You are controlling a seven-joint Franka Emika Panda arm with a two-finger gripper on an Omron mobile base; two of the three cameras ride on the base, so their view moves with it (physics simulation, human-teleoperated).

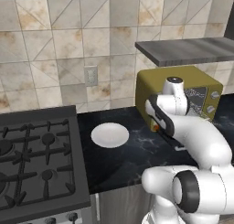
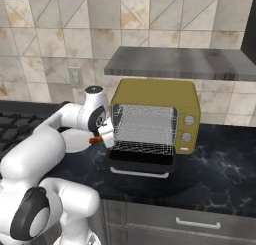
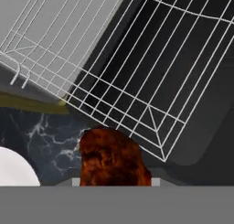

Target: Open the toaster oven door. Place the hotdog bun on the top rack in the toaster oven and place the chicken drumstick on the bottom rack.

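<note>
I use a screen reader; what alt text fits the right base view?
A mustard-yellow toaster oven stands on black marble counter, its dark glass door folded down. The white arm's hand holds a reddish-brown drumstick at its left corner.

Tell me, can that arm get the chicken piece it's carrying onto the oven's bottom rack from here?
Probably yes: the toaster oven door lies open, and the gripper holds the chicken drumstick just outside the bottom rack, with nothing between.

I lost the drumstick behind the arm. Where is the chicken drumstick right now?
The chicken drumstick is in the gripper, at the left front corner of the toaster oven, just outside its wire racks and above the open toaster oven door.
</note>
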